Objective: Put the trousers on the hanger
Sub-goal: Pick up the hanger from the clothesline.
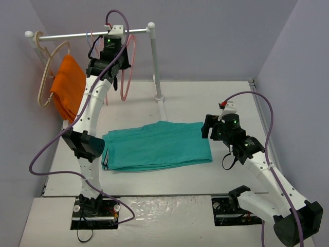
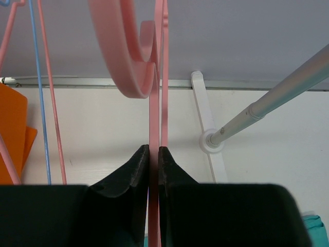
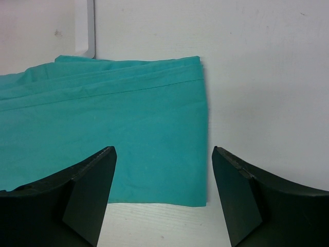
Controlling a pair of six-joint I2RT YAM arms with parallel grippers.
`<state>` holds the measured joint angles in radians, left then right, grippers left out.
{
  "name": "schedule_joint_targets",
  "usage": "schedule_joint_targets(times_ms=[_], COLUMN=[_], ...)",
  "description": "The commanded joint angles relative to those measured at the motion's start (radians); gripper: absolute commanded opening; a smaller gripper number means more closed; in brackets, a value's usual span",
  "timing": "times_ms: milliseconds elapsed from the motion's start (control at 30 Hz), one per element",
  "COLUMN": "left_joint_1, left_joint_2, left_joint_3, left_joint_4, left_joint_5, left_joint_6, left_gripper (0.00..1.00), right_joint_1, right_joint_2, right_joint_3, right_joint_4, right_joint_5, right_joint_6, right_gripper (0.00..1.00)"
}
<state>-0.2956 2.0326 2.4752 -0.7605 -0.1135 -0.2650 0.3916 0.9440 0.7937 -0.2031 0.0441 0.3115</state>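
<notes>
The teal-green trousers [image 1: 157, 145] lie folded flat on the table; their right end covers the left and middle of the right wrist view [image 3: 103, 134]. The salmon-pink hanger [image 1: 127, 72] hangs from the white rail [image 1: 82, 35] at the back. My left gripper [image 1: 114, 69] is raised to the rail and is shut on the hanger's thin bar [image 2: 153, 123], its hook curving above. My right gripper [image 1: 206, 127] is open and empty, well above the table by the trousers' right end [image 3: 163, 150].
An orange cloth [image 1: 68, 92] hangs on a beige hanger [image 1: 50, 67] at the rail's left end. Thin pale blue [image 2: 40, 92] and pale pink [image 2: 51, 103] hangers hang beside the salmon one. The rail's right post [image 1: 155, 62] and foot stand behind the trousers.
</notes>
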Motion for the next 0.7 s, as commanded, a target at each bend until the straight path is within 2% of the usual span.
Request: schedule_joint_targets(times_ms=[0, 433, 567, 667], left_joint_1=[-0.007, -0.037, -0.049, -0.057], left_joint_2=[-0.088, -0.205, -0.26, -0.357], left_joint_3=[0.045, 0.014, -0.088, -0.219], left_joint_4=[0.055, 0.029, -0.016, -0.017], left_joint_5=[-0.034, -0.095, -0.095, -0.096], left_joint_6=[0.025, 0.065, 0.038, 0.002], left_gripper=[0.0, 0.0, 0.0, 0.0], right_joint_1=[0.0, 0.0, -0.002, -0.002], right_joint_2=[-0.024, -0.051, -0.048, -0.039], right_joint_3=[0.004, -0.013, -0.021, -0.029], right_joint_4=[0.037, 0.036, 0.036, 0.036], right_joint_5=[-0.003, 0.009, 0.022, 0.038], right_joint_6=[0.001, 0.006, 0.013, 0.021], right_gripper=[0.73, 0.73, 0.72, 0.72])
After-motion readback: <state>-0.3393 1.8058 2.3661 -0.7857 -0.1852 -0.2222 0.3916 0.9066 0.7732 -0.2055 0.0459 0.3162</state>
